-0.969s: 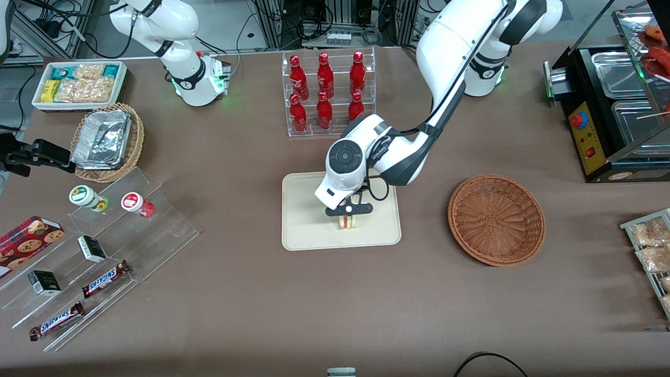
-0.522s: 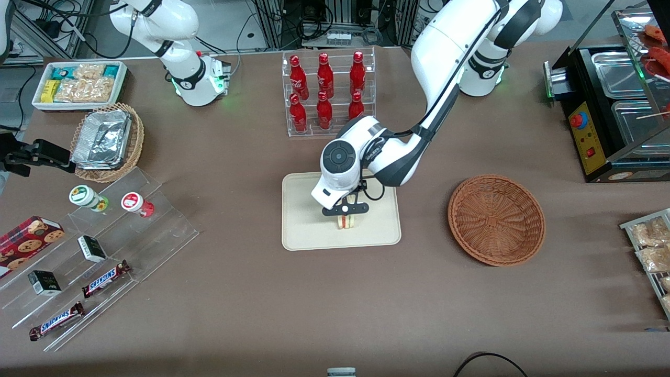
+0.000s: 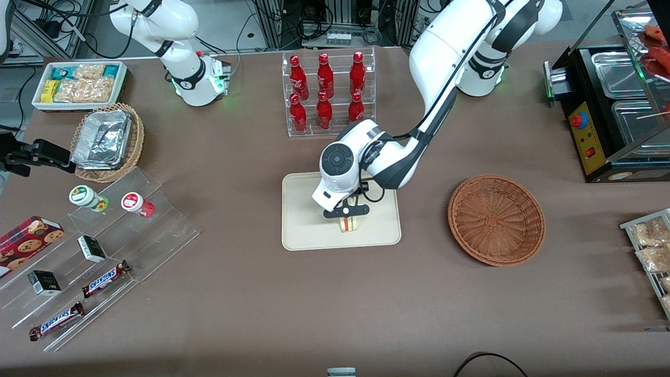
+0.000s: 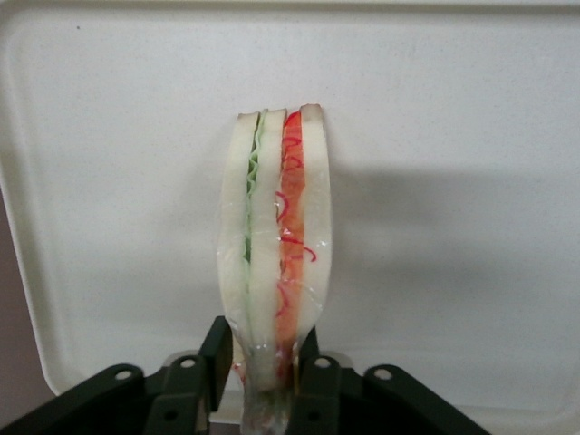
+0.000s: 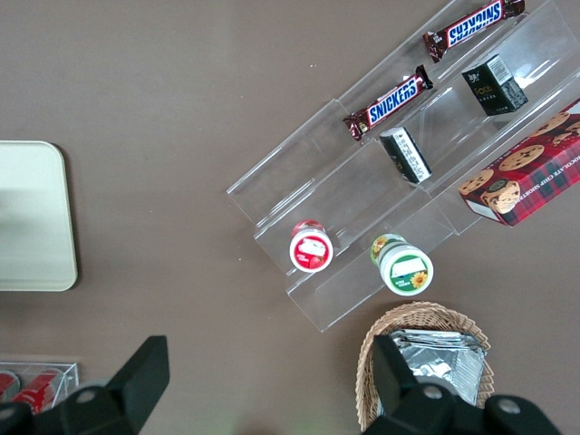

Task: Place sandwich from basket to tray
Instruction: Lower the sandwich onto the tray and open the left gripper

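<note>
The left gripper (image 4: 261, 362) is pinching the sandwich (image 4: 274, 245) tight at one end, holding it on edge right over the tray (image 3: 303, 230) with its long axis running straight out from the fingers, so I'm guessing it just needs lowering and letting go.

The sandwich (image 3: 349, 223) (image 4: 275, 245), a wedge of pale bread with green and red-orange filling along its cut edge, stood on edge over the tray (image 3: 303, 220) (image 4: 453, 136), pinched at one end between the fingers of the gripper (image 3: 346, 215) (image 4: 261, 362). The tray, cream-beige with rounded corners and a low rim, lay flat at mid-table. The basket (image 3: 495, 219), round reddish-brown wicker, sat empty toward the working arm's end, well apart from the tray.
</note>
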Robot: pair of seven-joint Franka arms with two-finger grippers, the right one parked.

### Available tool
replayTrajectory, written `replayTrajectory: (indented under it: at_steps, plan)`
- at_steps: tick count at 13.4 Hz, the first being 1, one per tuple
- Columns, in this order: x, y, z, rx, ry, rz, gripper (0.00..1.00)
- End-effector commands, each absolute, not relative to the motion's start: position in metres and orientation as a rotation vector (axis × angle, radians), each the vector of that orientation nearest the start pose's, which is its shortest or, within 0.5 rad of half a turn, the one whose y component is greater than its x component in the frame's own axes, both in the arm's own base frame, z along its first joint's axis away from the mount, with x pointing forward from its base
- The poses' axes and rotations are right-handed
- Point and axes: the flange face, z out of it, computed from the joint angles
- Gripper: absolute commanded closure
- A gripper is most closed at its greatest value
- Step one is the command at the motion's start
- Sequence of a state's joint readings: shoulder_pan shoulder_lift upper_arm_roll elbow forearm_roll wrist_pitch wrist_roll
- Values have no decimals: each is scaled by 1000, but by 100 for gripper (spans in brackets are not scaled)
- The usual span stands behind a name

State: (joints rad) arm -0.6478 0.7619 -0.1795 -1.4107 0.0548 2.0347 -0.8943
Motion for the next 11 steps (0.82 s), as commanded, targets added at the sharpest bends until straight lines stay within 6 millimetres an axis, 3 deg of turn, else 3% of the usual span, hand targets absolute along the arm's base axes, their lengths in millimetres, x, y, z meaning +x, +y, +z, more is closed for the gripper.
replayTrajectory:
  at_steps: [1,6,11]
  plan:
    - [505,-515,246,-3088,-142,179,0]
    - [508,-514,266,-3101,-142,155,0]
    - [519,-498,336,-3121,-168,100,0]
